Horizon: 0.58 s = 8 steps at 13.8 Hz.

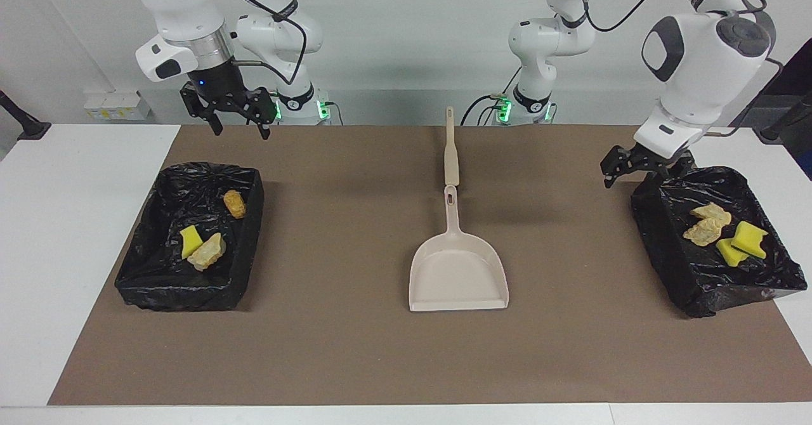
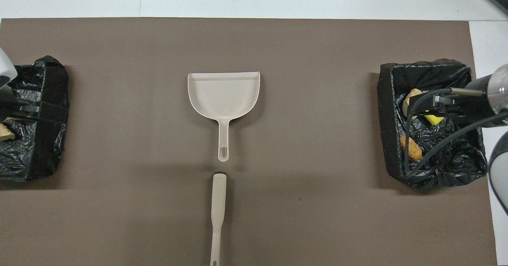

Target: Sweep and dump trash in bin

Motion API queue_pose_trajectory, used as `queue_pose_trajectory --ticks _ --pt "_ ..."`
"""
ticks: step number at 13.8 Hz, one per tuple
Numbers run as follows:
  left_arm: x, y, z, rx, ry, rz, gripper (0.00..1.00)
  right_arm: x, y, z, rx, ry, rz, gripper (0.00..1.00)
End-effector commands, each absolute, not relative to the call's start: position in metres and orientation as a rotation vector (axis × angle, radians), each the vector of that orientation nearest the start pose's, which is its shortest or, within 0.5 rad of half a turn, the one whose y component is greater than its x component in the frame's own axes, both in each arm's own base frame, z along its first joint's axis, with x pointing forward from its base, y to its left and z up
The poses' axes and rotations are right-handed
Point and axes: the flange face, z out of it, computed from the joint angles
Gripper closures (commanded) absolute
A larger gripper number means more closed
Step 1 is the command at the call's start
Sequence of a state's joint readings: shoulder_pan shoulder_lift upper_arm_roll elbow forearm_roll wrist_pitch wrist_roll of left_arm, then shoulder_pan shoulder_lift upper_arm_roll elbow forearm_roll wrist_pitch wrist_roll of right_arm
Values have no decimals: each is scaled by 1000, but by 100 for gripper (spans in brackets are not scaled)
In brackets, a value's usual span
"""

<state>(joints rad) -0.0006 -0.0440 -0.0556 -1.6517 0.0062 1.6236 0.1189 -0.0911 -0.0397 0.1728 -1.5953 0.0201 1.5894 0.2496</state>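
The trash lies in two black-lined bins. In the bin (image 1: 184,298) at the right arm's end are a yellow sponge bit (image 1: 189,240), a tan chunk (image 1: 207,252) and an orange-brown chunk (image 1: 235,203). The bin (image 1: 653,241) at the left arm's end holds tan chunks (image 1: 706,223) and yellow sponge bits (image 1: 739,242). My left gripper (image 1: 647,168) hangs open and empty over that bin's edge nearest the dustpan. My right gripper (image 1: 236,117) waits open and empty, raised high by the other bin; from overhead the right gripper (image 2: 436,103) covers part of it.
The beige dustpan (image 1: 458,273) lies flat mid-mat, its handle pointing toward the robots. The beige brush (image 1: 450,152) lies in line with that handle, nearer to the robots. A brown mat (image 1: 355,361) covers the white table.
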Motion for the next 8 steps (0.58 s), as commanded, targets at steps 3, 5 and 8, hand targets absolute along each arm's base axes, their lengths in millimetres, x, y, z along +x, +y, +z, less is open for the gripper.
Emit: queue_pose_trajectory --ticks 3,5,8 --pt "543 -30 621 -3127 303 19 0 541 32 635 -3106 275 -64 0" --pt "546 -31 626 -3133 304 -7 0 541 32 634 -3106 273 -62 0" --pt "546 -31 628 -3135 304 7 0 541 29 634 -3121 276 -63 0"
